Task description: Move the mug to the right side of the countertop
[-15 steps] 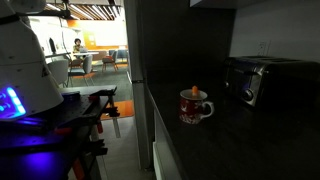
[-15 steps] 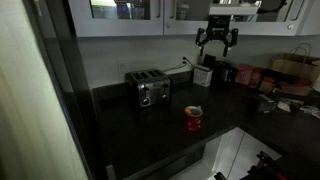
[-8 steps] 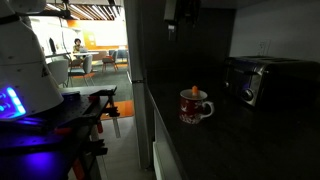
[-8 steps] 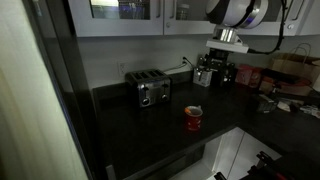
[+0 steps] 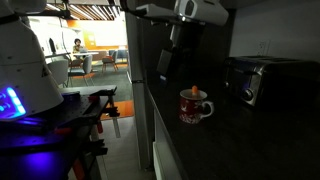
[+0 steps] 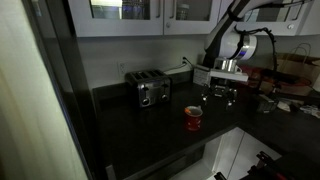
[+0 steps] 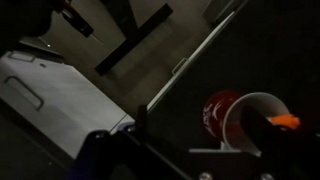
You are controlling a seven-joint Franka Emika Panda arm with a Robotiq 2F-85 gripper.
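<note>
The red-and-white mug (image 5: 194, 105) stands upright on the dark glossy countertop (image 5: 250, 140) near its front edge, with an orange piece sticking out of its top. It also shows in an exterior view (image 6: 193, 118) and in the wrist view (image 7: 235, 115), where its white inside faces the camera. My gripper (image 6: 222, 93) hangs above the countertop (image 6: 140, 130), behind and to the right of the mug, and is apart from it. Its fingers look spread and hold nothing. In an exterior view the gripper (image 5: 167, 63) is a dark shape up and left of the mug.
A silver toaster (image 6: 152, 89) stands at the back of the counter. A paper bag (image 6: 295, 68) and several containers (image 6: 250, 76) crowd the far right end. Wall cabinets (image 6: 150, 12) hang overhead.
The arm has come down from cabinet height to just above the counter, closer to the mug. The mug has not moved.
</note>
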